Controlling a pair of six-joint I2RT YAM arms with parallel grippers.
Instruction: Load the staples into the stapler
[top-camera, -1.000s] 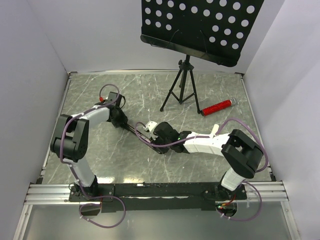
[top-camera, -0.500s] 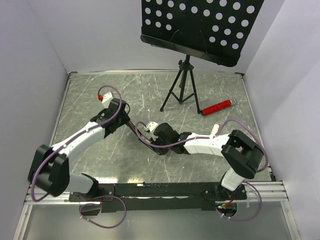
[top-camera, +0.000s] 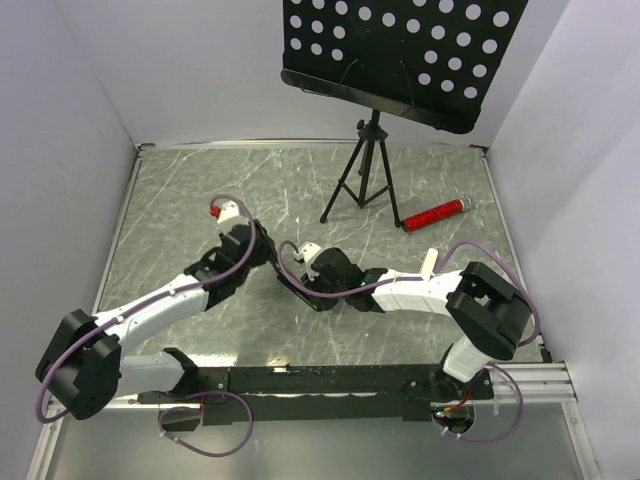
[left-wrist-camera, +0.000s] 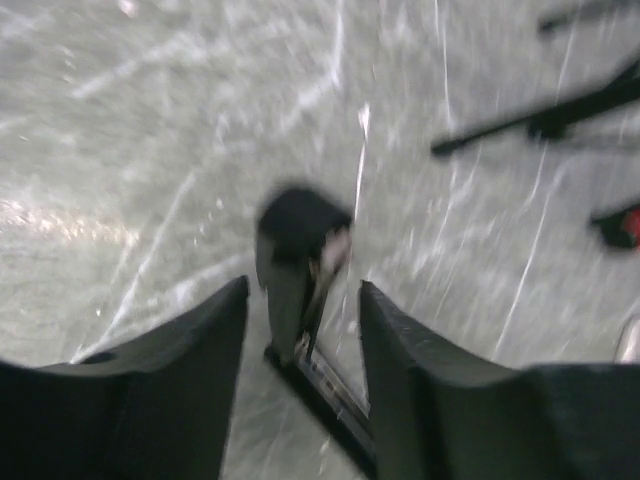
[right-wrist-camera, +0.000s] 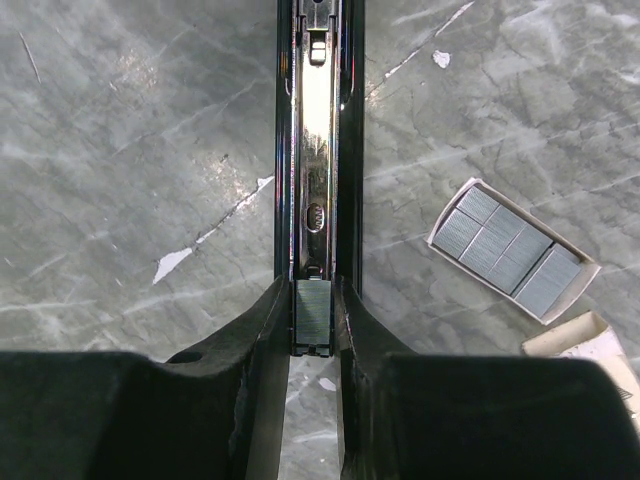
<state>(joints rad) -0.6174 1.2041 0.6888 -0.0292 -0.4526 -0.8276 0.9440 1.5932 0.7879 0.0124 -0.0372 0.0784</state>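
Looks well past halfway on this one. Got the stapler (top-camera: 292, 282) lying opened up on the surface (top-camera: 180, 200) around the middle of the top view, tucked between the two arms. Down the centre of the right wrist view, shiny loading channel (right-wrist-camera: 316, 150) exposed and bare along most of its length, with the staples (right-wrist-camera: 313, 318) sitting right at the bottom end of it. Seeing the right end effector (right-wrist-camera: 313, 298) pinched in on that strip from both sides (hard to say for sure whether touching the strip alone or the dark channel walls too). Over in the blurry left wrist view, the left end effector (left-wrist-camera: 302, 290) standing apart, straddling the raised top arm (left-wrist-camera: 295, 230) of the stapler in the lower middle, with a gap on either side, so not gripping anything. Spare strips parked in a little open box (right-wrist-camera: 515, 250) at the right of the right wrist view, near the stapler but not touching. Done so far, judging by this: stapler opened, one strip picked and lined up at the mouth of the channel. Left to do, at a guess: seating the strip fully in, letting go, then folding the top arm back down until shut. Can't tell whether lying flat in there or only resting on the rails.
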